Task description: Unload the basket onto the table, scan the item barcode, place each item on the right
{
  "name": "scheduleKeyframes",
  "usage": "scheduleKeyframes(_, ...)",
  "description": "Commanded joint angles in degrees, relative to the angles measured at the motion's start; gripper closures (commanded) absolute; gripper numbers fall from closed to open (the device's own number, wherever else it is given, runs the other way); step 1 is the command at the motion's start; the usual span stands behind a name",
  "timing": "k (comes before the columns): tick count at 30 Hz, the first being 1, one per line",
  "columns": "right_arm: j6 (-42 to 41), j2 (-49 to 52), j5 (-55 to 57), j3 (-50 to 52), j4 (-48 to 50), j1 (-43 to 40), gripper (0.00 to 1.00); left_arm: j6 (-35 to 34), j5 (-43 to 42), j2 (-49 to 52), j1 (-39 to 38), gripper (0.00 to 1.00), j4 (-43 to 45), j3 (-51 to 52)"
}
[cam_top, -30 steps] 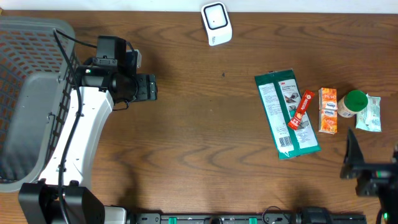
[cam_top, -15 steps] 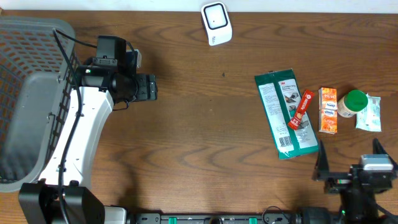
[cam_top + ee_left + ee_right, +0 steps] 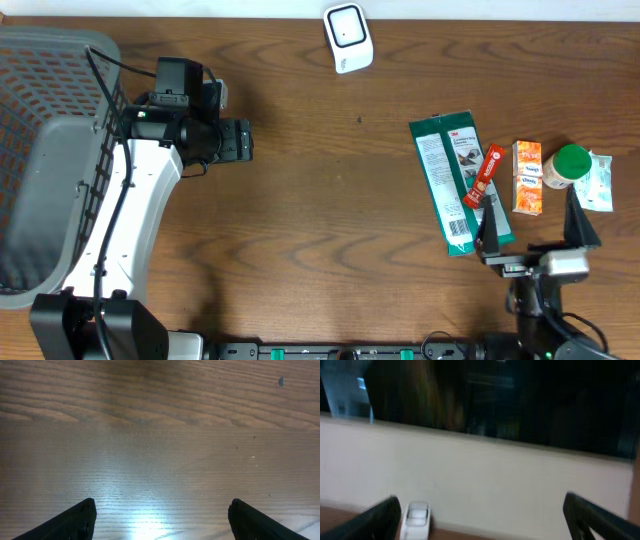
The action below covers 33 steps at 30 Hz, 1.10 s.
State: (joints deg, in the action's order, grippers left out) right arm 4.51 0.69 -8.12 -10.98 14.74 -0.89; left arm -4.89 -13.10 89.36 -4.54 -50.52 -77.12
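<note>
Overhead: your right gripper [image 3: 536, 230] has swung in from the table's corner. Its jaws are wide and empty, just below the green packet [image 3: 458, 180] lying flat on the table [image 3: 320, 230]. Left gripper [image 3: 240, 140] hasn't budged, also open and empty. Left wrist: just table under the spread fingers. Right wrist: blurry, with the scanner [image 3: 417, 520] ahead.

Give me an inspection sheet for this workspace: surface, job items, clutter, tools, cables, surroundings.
Surface: brown wooden table, no spills seen.
Job's things: white scanner at the far edge; on the right, green package overlapped by red packet, then orange carton, green-capped bottle, white pouch.
Clutter: grey basket on the left.
Tools: left tool open, empty; right tool open, empty, near the carton.
Cables: black cable along the left arm.
Surroundings: pale wall, blurred.
</note>
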Motion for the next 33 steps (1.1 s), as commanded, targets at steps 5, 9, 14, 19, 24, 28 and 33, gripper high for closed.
scheduleKeyframes(5,-2.51,-0.39,-0.11,10.69,11.47,0.17,0.01,-0.07,0.57,-0.24,0.35,0.15,0.04,-0.79)
scheduleKeyframes(9,-2.56,-0.39,1.55,10.69,3.76,0.20,0.01,-0.09,0.57,-0.24,0.35,0.15,0.04,-0.79)
scheduleKeyframes(14,-3.50,-0.42,2.80,10.69,-18.71,0.24,0.01,-0.09,0.57,-0.24,0.35,0.15,0.04,-0.79)
scheduleKeyframes(19,-4.90,-0.42,3.15,10.69,-18.62,0.50,0.01,-0.07,0.57,-0.24,0.35,0.15,0.04,-0.79)
scheduleKeyframes(24,-4.90,-0.42,3.15,10.69,-18.62,0.50,0.01,-0.09,0.57,-0.24,0.35,0.15,0.04,-0.79)
scheduleKeyframes(28,-4.90,-0.39,3.15,10.69,-18.62,0.48,0.01,-0.07,0.57,-0.24,0.35,0.15,0.04,-0.79)
scheduleKeyframes(33,-4.90,-0.39,3.15,10.69,-18.62,0.48,0.01,-0.09,0.57,-0.24,0.35,0.15,0.04,-0.79)
